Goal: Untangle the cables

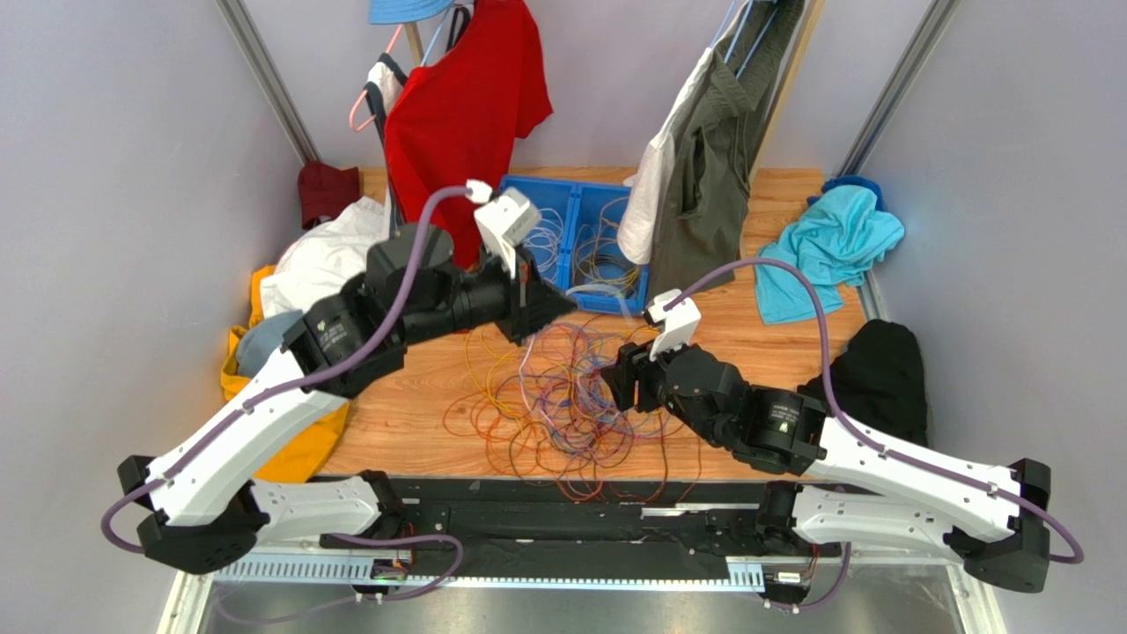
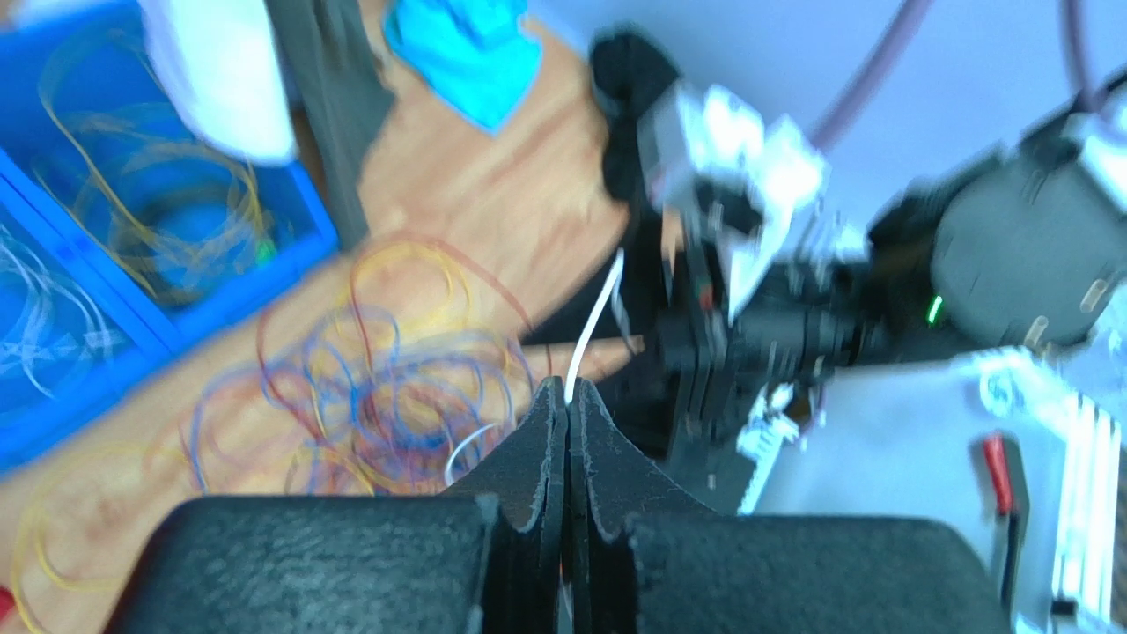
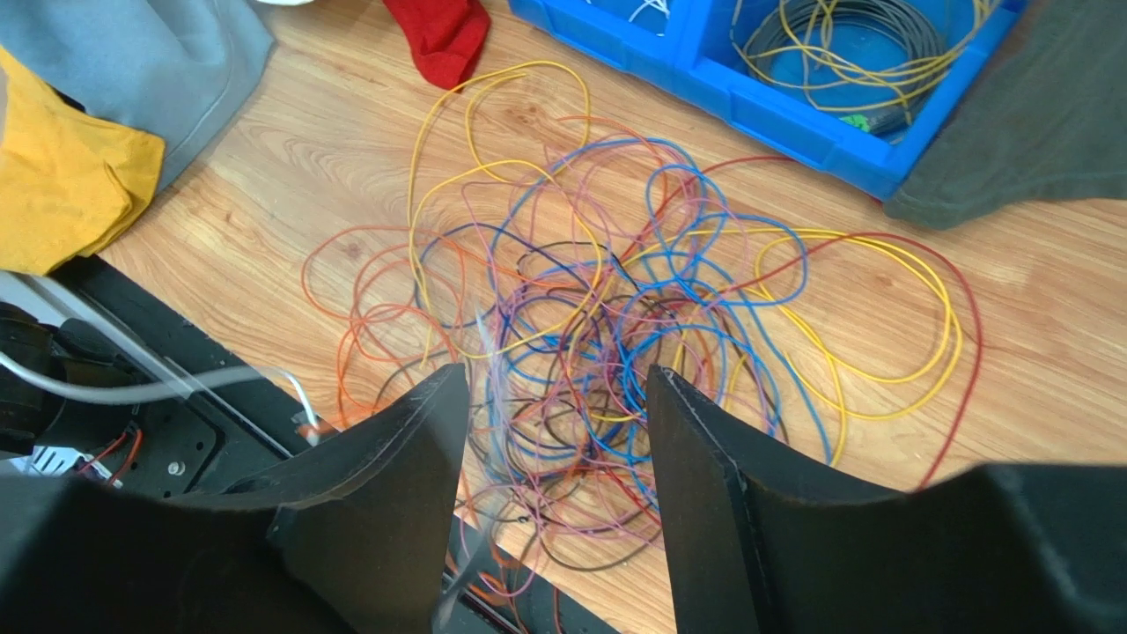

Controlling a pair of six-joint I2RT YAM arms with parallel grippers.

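Cables [image 3: 595,304] lie knotted on your tabletop [image 3: 331,145]; your left end effector [image 2: 568,396] pinches one white strand [image 2: 598,324], your right end effector [image 3: 556,377] hangs spread above the tangle. Next likely calls for drawing that strand clear gently

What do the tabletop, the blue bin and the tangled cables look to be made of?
Tabletop: wood or wood-look laminate, satin finish; grain streaks show.
Blue bin: moulded plastic, smooth, slightly glossy; uniform colour, thin straight walls.
Cables: probably wire in coloured plastic insulation, slight sheen; they hold springy loops.
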